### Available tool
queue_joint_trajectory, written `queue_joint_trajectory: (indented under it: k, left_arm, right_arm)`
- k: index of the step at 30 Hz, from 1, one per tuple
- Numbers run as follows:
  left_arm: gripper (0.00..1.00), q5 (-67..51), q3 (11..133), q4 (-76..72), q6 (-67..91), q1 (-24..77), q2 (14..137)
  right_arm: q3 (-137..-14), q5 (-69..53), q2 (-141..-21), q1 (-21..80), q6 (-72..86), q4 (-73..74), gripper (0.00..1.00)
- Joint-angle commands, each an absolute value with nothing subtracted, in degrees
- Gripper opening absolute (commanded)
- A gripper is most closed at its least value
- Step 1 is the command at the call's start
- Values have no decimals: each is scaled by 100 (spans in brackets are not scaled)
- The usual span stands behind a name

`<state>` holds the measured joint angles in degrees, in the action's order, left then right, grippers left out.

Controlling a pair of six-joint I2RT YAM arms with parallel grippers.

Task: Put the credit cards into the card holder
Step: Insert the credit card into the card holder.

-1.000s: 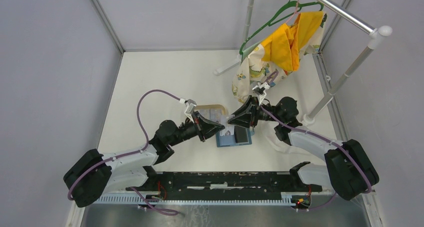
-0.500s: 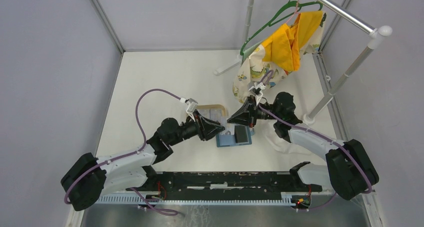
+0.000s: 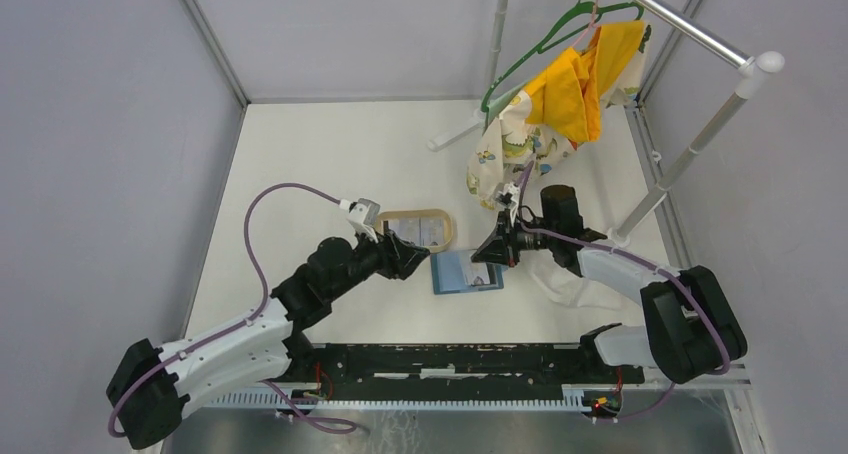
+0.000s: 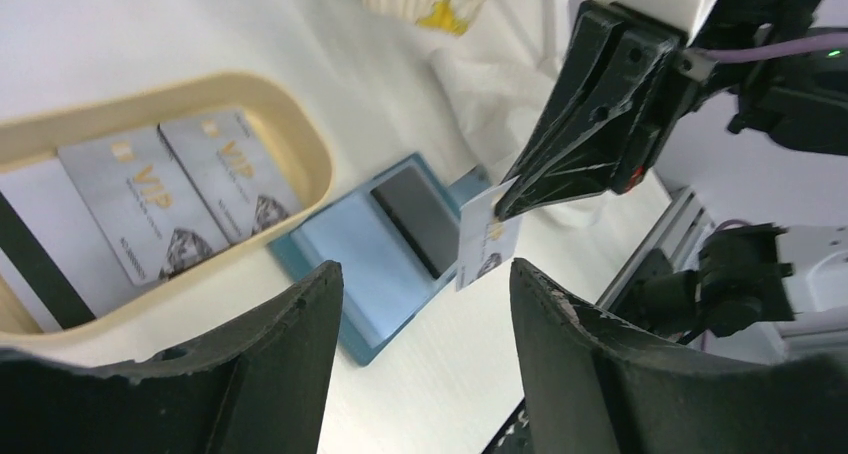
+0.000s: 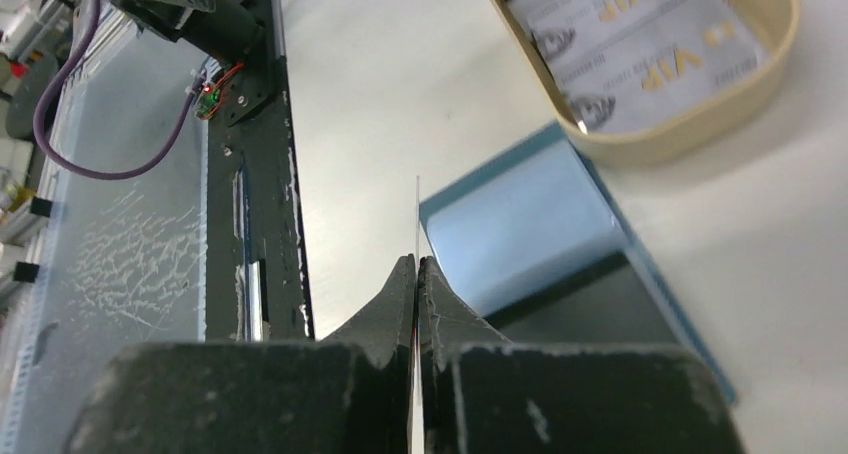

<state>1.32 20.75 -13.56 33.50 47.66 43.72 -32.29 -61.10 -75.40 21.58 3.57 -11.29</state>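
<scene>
The blue card holder (image 3: 462,272) lies open on the table, a dark card (image 4: 418,214) resting on its right half. My right gripper (image 3: 487,255) hangs just above it, shut on a pale VIP credit card (image 4: 488,236), which shows edge-on (image 5: 417,209) in the right wrist view. My left gripper (image 3: 410,257) stands open and holds nothing, to the left of the card holder (image 4: 360,274). Two more silver VIP credit cards (image 4: 175,199) lie flat in the tan oval tray (image 3: 446,226).
A clothes rack (image 3: 690,154) with a yellow garment (image 3: 575,89) and a patterned cloth on a green hanger stands at the back right. A white cloth (image 3: 565,286) lies under the right arm. A black rail (image 3: 450,359) runs along the near edge.
The left gripper opened, let go of the pale card and drew back to the left. The right gripper shut on that card and moved slightly right with it.
</scene>
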Motion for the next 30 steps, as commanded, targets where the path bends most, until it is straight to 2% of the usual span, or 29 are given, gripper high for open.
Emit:
queue_joint_trajectory:
  k: [1,4,9,17,30]
  left_arm:
    - [64,-173,1949,-1911,3704,4782,4950]
    - [57,-244,1938,-2333,3887,4781,5529]
    - [53,-175,1984,-2649,4103,4854,6244]
    - [54,908,2203,-2276,4203,5259,6944]
    - [56,2322,3023,-1171,4306,5955,7999]
  right_arm:
    - [-2888,-5915,-7660,1886,816,-1671,0]
    - [-2649,-5842,-7836,1709,1299,-2157,0]
    - [-2293,-5671,-8079,1431,2173,-3042,0]
    - [-1901,-5520,-8498,1249,3517,-4391,0]
    - [-1712,-5063,-8862,1109,4001,-4681,0]
